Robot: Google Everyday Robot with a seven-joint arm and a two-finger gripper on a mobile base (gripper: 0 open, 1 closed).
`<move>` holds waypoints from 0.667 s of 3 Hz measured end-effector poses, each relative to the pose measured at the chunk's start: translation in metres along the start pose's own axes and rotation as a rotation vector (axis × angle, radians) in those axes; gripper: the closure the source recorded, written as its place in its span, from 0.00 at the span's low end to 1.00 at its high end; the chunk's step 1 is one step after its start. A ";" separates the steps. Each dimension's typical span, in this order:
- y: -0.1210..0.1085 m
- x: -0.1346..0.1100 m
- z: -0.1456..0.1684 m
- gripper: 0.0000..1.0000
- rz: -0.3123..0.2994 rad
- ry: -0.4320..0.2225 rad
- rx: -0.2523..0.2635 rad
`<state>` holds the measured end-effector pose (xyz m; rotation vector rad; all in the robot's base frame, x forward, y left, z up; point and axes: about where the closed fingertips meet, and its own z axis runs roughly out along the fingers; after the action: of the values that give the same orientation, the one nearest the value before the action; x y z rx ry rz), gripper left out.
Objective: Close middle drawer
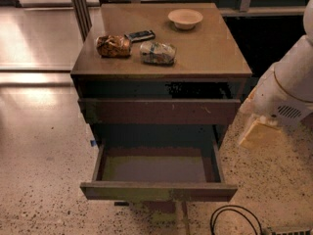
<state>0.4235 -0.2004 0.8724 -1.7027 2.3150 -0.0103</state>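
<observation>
Off to the right, the tool (258, 133) hangs beside the desk (205, 58) as a pale wedge under the white arm (288, 89); whether it is open or closed, I cannot tell, and the arm itself is cut off by the right edge. Nearest me, a black cable (234, 219) loops on the speckled floor, partly out of view. The middle drawer (159, 190) stands pulled well out, its floor bare. Above it sits the reddish-brown drawer front (159, 111), with a dark gap over it. On top lie a brown snack bag (113, 46), a crumpled packet (158, 53), a dark flat object (140, 35) and, farthest, a bowl (185, 18).
</observation>
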 end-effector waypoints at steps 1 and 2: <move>0.000 0.000 0.000 0.65 0.000 0.000 0.000; 0.000 0.000 0.000 0.88 0.000 0.000 0.000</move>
<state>0.4235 -0.2004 0.8724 -1.7026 2.3150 -0.0103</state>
